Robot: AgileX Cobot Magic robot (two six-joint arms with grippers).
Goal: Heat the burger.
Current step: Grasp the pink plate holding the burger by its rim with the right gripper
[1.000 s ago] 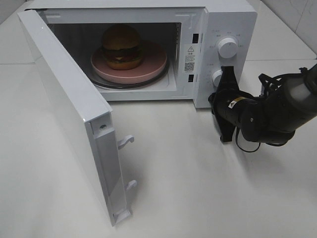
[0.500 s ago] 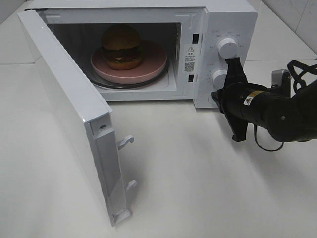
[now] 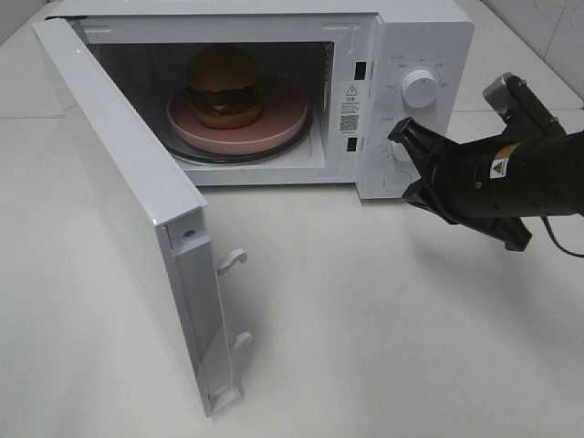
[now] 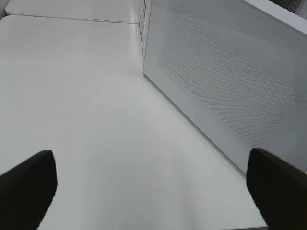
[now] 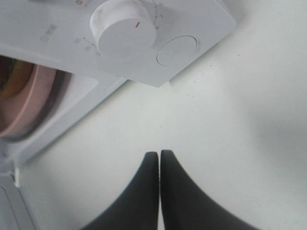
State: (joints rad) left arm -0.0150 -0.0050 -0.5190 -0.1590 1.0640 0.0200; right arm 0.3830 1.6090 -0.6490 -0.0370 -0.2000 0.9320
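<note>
Standing on the white desk (image 3: 365,319), the white microwave (image 3: 429,36) is the biggest thing before me. Its door (image 3: 119,210) is swung wide open toward the left side. Inside the chamber a pink round plate (image 3: 283,119) lies on the glass turntable (image 3: 196,153). The burger (image 3: 224,87) sits on this plate, a little left of its middle, with the bun upward.

My left claw (image 4: 151,191) hangs above bare desk, just beside the dotted face of the door. Its two black fingers (image 4: 26,187) stand far apart and nothing is between them.

My right claw (image 5: 159,154) comes in from the right side. It is pressed together, finger against finger, and it holds nothing. Its tip is in front of the control panel, near the lower knob (image 5: 123,26) and the round button (image 5: 177,50). Whether it touches the panel, I cannot tell. The upper knob (image 3: 419,88) is uncovered above it.
</note>
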